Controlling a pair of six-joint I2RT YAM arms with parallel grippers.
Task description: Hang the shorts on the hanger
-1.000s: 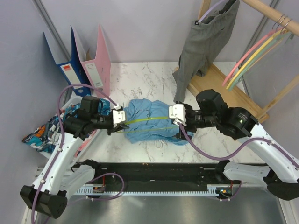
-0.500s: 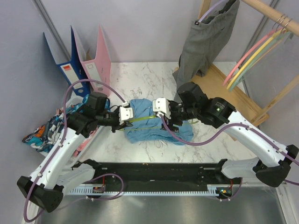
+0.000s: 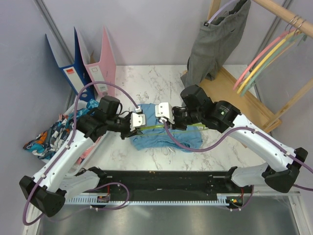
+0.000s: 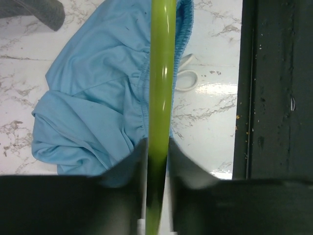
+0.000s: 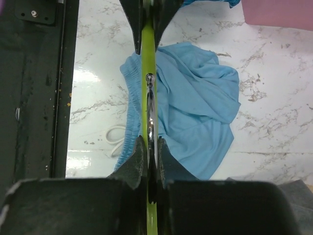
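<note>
The light blue shorts [image 3: 168, 137] lie crumpled on the marble table, with the white drawstring [image 4: 186, 78] at their near side. The lime hanger [image 3: 150, 127] is held above them between both grippers. My left gripper [image 3: 138, 121] is slightly open around the hanger's green bar [image 4: 161, 73]. My right gripper [image 3: 161, 111] faces it from the right and is shut on the hanger at its metal hook [image 5: 150, 107]. In the right wrist view the shorts [image 5: 195, 103] spread below the hanger [image 5: 146, 58], and the left gripper's fingers [image 5: 134, 19] show at the top.
A grey garment [image 3: 215, 44] hangs on the wooden rack at the back right, with pink and orange-yellow hangers [image 3: 266, 58] on the rail. Binders [image 3: 100, 68] stand at the back left. Patterned clothes [image 3: 44, 139] lie at the left. A black rail [image 3: 161, 178] runs along the near edge.
My right gripper has moved left along the hanger toward the left gripper and shut on it at the hook. The left arm has carried its end of the hanger to the right.
</note>
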